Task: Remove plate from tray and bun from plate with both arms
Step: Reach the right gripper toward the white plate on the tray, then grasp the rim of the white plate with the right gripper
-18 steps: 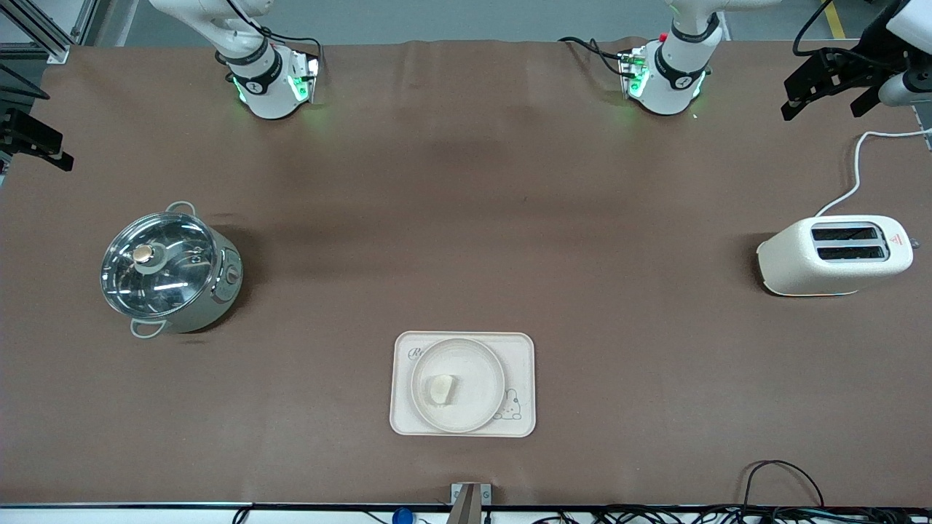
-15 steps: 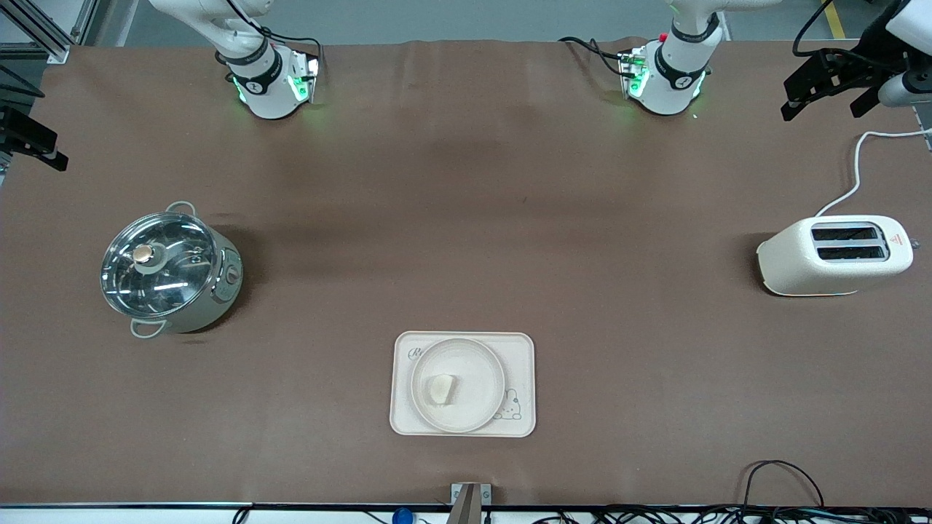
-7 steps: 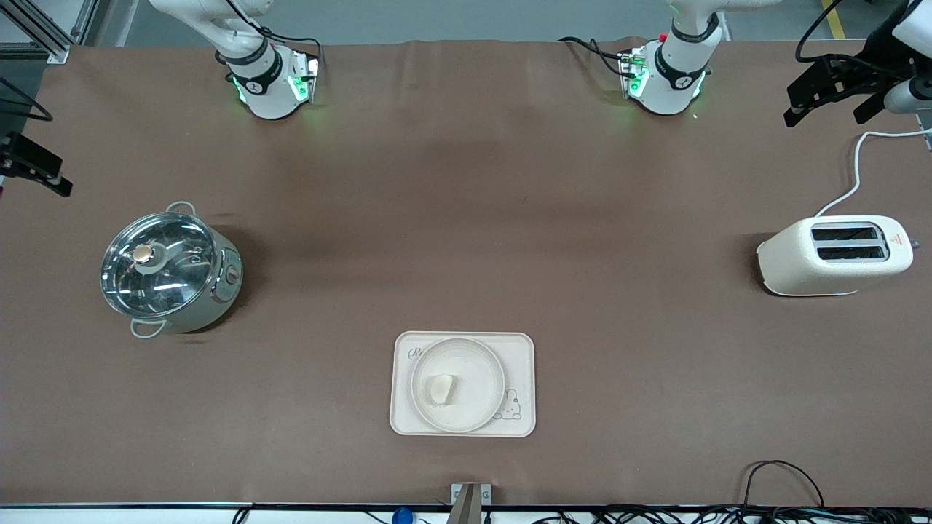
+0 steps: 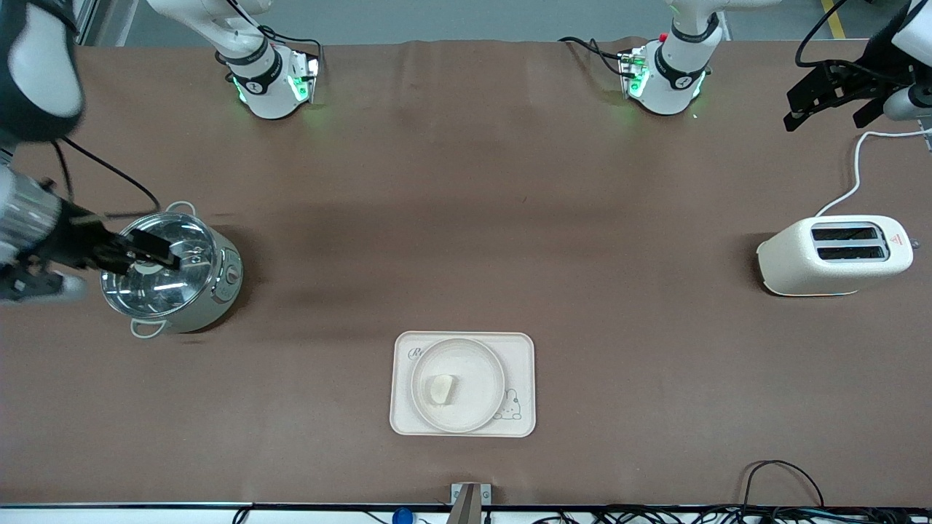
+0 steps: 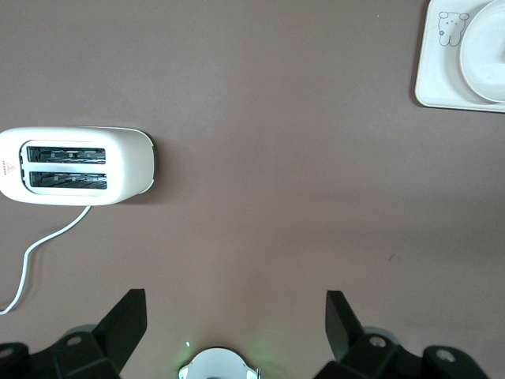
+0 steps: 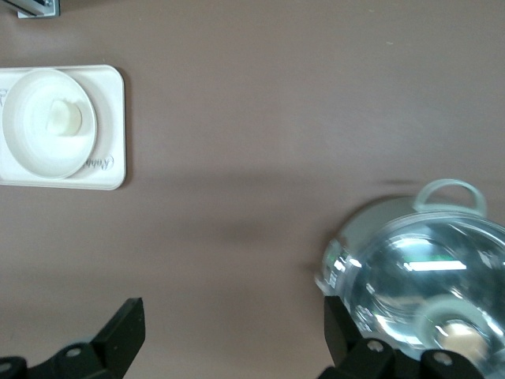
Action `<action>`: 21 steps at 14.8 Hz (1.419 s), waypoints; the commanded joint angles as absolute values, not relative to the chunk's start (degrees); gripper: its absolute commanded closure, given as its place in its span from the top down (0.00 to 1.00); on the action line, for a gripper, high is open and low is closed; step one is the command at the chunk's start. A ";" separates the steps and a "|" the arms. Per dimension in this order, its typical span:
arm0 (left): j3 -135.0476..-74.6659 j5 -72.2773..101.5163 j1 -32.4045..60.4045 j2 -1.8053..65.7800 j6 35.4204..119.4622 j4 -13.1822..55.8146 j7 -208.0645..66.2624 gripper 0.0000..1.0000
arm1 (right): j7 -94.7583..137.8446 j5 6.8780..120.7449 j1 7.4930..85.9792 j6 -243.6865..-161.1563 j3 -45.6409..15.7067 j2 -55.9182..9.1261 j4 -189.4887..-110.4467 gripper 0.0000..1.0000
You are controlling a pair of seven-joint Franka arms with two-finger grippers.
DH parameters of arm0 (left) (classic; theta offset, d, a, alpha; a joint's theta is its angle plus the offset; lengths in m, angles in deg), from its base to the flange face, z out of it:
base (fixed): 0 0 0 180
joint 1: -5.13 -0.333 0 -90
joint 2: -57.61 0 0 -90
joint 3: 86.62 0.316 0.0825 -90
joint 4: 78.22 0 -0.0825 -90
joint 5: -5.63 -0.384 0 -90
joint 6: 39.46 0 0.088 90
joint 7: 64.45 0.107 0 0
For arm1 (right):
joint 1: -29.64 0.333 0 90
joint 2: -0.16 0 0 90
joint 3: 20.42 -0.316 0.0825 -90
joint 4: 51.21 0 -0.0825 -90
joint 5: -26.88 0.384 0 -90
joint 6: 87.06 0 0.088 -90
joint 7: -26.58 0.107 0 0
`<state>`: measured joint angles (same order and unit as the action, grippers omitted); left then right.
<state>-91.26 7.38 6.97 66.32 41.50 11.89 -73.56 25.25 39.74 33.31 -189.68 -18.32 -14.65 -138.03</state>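
The round cream plate [image 4: 477, 371] lies on the rectangular cream tray [image 4: 520, 349] near the front camera, mid-table. The pale bun [image 4: 441, 388] sits on the plate. The plate [image 6: 31, 134], the bun [image 6: 61, 117] and the tray [image 6: 106, 170] also show in the right wrist view. The left wrist view shows the tray's corner [image 5: 442, 71] and the plate's rim [image 5: 488, 63]. My right gripper [image 4: 138, 252] is open and empty over the steel pot [image 4: 193, 298]; it also shows in the right wrist view [image 6: 234, 324]. My left gripper [image 4: 834, 109] is open and empty, high over the table's edge at the left arm's end; it also shows in the left wrist view [image 5: 234, 320].
A steel pot with a glass lid [image 6: 426, 276] stands toward the right arm's end. A white toaster [image 4: 834, 255] with its cord [image 4: 859, 164] stands toward the left arm's end and shows in the left wrist view [image 5: 79, 166]. Cables lie along the table's front edge.
My right arm has swung in from the table's end, and its gripper is now over the pot. My left gripper has shifted only slightly. The plate, the bun and the tray have not moved.
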 commanded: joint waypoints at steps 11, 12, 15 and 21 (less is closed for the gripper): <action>-91.10 6.77 6.62 63.41 40.35 8.00 -72.97 1.00 | 46.26 49.20 50.29 -213.19 -17.95 -52.11 -113.20 1.00; -91.10 6.77 6.62 63.32 40.35 8.00 -72.98 1.00 | 46.44 49.29 50.38 -213.36 -17.96 -54.05 -111.26 0.99; -91.10 6.86 6.62 63.15 40.35 8.00 -72.98 1.00 | 47.49 49.29 51.08 -216.17 -17.96 -58.54 -107.82 0.96; -91.19 7.03 6.97 62.09 40.35 7.91 -73.68 1.00 | 51.27 49.20 53.89 -219.41 -17.78 -62.77 -104.56 0.91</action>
<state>-91.13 7.38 6.85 62.63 41.50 9.68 -73.56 49.26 48.69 52.65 -217.82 -18.08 -60.90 -107.47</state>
